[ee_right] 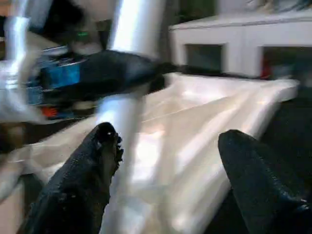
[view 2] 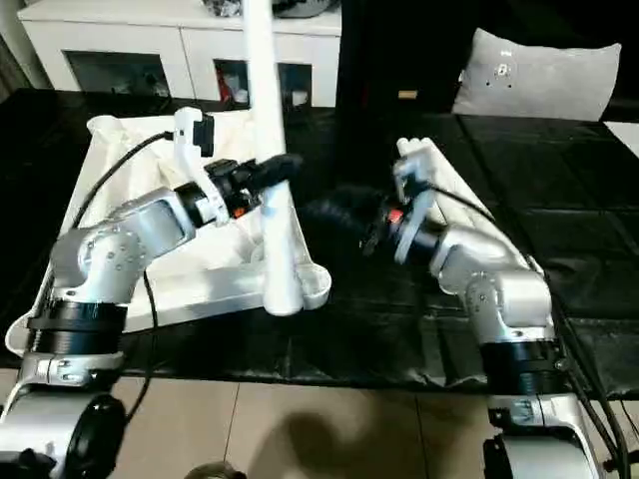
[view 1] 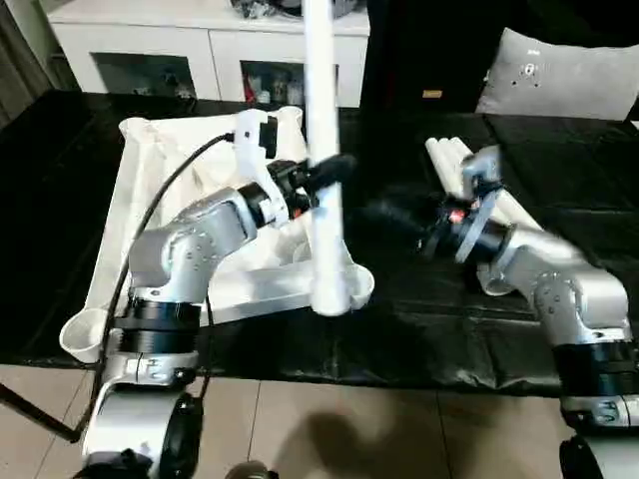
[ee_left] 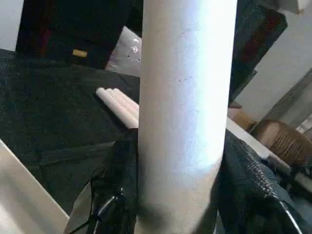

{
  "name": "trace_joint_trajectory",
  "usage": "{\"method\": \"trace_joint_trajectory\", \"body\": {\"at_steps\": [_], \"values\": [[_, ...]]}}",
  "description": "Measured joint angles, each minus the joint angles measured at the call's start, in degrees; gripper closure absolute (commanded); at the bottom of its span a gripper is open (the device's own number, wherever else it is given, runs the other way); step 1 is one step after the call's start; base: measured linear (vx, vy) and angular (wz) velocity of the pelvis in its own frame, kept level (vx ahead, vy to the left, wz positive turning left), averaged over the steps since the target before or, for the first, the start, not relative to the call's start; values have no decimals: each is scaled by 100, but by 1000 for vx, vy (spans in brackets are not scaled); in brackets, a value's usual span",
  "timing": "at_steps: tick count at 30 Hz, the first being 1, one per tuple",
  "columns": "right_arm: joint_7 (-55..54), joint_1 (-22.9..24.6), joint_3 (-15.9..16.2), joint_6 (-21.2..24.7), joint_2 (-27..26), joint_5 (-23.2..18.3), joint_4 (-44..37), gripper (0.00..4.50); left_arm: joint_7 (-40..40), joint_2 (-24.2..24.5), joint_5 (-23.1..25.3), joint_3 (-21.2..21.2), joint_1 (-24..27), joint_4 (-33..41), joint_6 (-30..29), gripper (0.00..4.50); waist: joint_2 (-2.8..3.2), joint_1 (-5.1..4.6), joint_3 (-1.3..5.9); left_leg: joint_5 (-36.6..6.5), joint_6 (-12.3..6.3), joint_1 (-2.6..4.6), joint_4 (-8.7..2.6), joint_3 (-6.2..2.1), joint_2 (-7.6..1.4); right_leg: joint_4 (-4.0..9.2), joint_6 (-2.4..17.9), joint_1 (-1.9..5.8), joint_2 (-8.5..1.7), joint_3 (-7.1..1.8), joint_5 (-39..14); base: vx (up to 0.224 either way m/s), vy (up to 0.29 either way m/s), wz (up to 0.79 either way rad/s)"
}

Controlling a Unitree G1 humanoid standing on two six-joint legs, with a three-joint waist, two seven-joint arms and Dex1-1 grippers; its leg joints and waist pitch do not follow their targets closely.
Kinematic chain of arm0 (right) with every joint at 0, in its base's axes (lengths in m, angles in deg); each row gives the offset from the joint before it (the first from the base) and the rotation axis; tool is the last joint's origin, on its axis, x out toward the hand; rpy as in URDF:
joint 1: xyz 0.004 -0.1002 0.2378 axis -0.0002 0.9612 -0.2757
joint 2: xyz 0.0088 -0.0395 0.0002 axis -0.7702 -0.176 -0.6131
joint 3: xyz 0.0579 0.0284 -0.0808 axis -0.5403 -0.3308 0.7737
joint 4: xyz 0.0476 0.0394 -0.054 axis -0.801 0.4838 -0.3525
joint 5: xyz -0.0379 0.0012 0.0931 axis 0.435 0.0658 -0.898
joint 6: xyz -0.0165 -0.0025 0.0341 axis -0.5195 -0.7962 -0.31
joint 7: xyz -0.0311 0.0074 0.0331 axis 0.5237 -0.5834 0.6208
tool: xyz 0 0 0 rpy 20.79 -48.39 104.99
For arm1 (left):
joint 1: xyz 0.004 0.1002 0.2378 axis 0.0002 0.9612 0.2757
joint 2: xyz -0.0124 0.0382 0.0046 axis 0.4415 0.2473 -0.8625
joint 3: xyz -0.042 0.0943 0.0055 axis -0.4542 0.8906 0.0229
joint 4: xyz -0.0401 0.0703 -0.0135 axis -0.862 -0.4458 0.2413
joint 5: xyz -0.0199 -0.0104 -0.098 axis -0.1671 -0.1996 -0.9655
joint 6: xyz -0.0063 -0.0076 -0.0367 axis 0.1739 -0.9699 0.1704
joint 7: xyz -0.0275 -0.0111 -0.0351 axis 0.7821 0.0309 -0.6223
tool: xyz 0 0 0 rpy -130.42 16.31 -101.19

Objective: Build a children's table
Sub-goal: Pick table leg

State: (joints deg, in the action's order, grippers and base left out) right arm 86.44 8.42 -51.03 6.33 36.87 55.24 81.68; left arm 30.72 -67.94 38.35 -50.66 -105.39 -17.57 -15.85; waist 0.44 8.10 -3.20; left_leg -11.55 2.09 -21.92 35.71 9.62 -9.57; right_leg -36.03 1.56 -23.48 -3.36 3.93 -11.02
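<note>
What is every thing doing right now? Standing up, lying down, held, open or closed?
Table top: lying upside down on the black surface.
Upright leg: in the air beside a near corner socket, held.
Spare legs: lying together, untouched.
Left gripper: closed on the upright leg.
Right gripper: fingers apart, empty.
Cabinet: doors closed.

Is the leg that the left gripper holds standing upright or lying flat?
Upright. The leg is held vertically in the air beside a corner socket of the table top, with the left gripper clamped around it.
</note>
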Motion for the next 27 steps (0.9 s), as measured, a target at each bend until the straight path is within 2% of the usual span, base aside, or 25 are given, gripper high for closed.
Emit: {"method": "trace_joint_trajectory", "body": {"at_steps": [2, 5, 7, 12, 19, 24, 25, 27], "values": [[-143, 0, -2, 41, 7, 83, 1, 65, 94, -29, 5, 4, -1, 67, -24, 270, 0, 0, 0, 1, -1, 0, 0, 0, 0, 0, 0, 0, 0, 0, 1, 0, 0, 0], [0, 1, -146, 553, 51, -221, -4, 65, 152, -46, 58, 67, -20, 83, -49, 270, 0, 1, 0, 2, -2, 0, 0, 0, 0, 0, 0, 0, 0, 0, 1, 0, 0, 0], [67, 5, -158, 720, 82, -360, -66, 65, 194, -51, 62, 67, -21, 89, -51, 270, 0, 3, 0, 2, -3, 0, 0, 0, 0, 0, 0, 1, 0, 0, 1, 0, 0, 0], [251, 137, 53, 1131, 125, -550, -495, 65, 343, -141, 116, 78, -33, 124, -53, 270, -19, -2, -5, 4, -6, 0, 0, 0, -1, 0, 0, 0, 0, 1, 1, 0, 0, 0], [3, 171, 572, 1276, -296, -333, -434, 65, 380, -195, 118, 113, -74, 240, -77, 270, -32, -1, -3, 6, -5, 0, 1, 0, -1, -1, 0, 0, 0, 1, 4, 0, 0, 0], [-577, -36, 740, 1407, -667, -40, -4, 65, 411, -223, 114, 115, -123, 300, -152, 270, -33, -1, -3, 8, 0, -1, 0, 0, -1, -1, 0, 0, -1, 1, 5, 0, 0, 0], [-617, -36, 753, 1436, -726, -39, 32, 93, 412, -221, 114, 115, -128, 301, -154, 270, -33, 1, -3, 8, 0, -1, 0, 0, -1, -1, 0, 0, -1, 1, 5, 0, 0, 0], [-673, -36, 762, 1456, -789, -39, 86, 100, 412, -221, 114, 117, -140, 301, -156, 270, -33, 2, -3, 7, 0, -4, 0, 0, 0, 2, 0, -1, -1, 1, 5, 0, 0, 0]]}}
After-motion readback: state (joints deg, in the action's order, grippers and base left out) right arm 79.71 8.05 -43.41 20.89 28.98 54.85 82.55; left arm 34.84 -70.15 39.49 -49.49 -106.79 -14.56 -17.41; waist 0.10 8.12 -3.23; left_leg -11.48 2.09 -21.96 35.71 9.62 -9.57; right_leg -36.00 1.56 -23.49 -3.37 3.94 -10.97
